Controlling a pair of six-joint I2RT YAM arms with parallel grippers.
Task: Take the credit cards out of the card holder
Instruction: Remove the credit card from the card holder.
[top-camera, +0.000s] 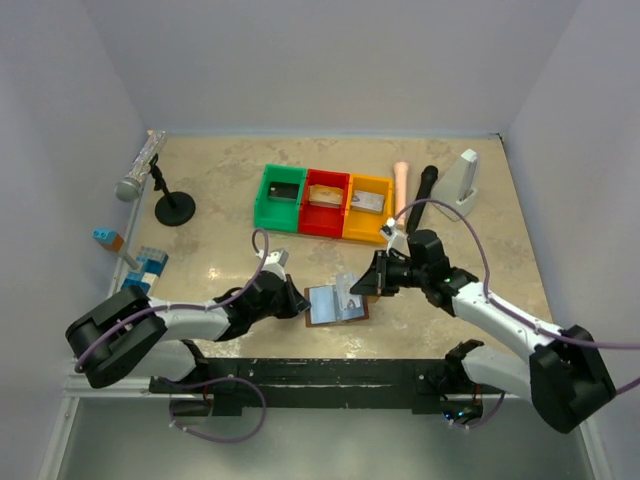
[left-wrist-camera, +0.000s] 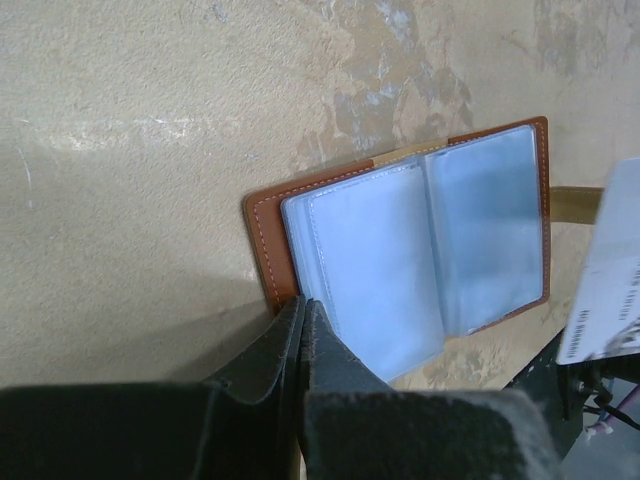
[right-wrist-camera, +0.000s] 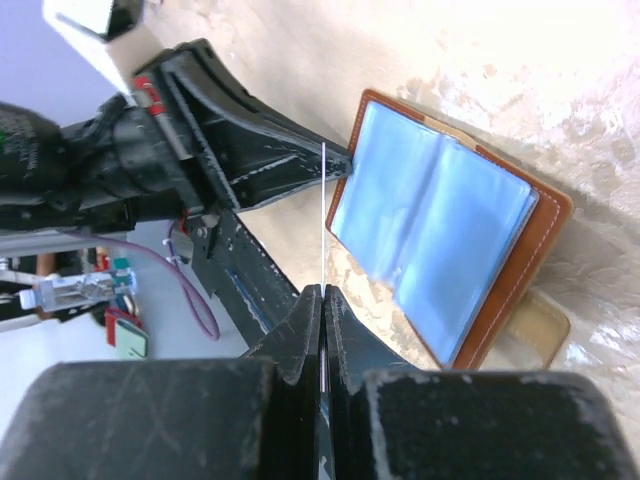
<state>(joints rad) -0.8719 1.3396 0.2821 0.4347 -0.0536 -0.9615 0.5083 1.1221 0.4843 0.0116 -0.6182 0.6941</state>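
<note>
The card holder (top-camera: 335, 304) lies open on the table, brown outside with grey-blue pockets (left-wrist-camera: 420, 250) that look empty. My left gripper (top-camera: 300, 300) is shut, its tips (left-wrist-camera: 303, 304) resting on the holder's left edge. My right gripper (top-camera: 372, 283) is shut on a credit card (right-wrist-camera: 323, 215), seen edge-on as a thin pale line. It holds the card just above the holder's right side. That card is white with a barcode (left-wrist-camera: 608, 290) in the left wrist view. Other cards lie in the green bin (top-camera: 279, 197), red bin (top-camera: 325, 203) and yellow bin (top-camera: 367, 208).
The three bins stand in a row behind the holder. A microphone on a stand (top-camera: 155, 180) and blue blocks (top-camera: 148, 265) are at the left. A pink cylinder (top-camera: 401, 185), a black object (top-camera: 426, 185) and a white object (top-camera: 465, 180) are at the back right.
</note>
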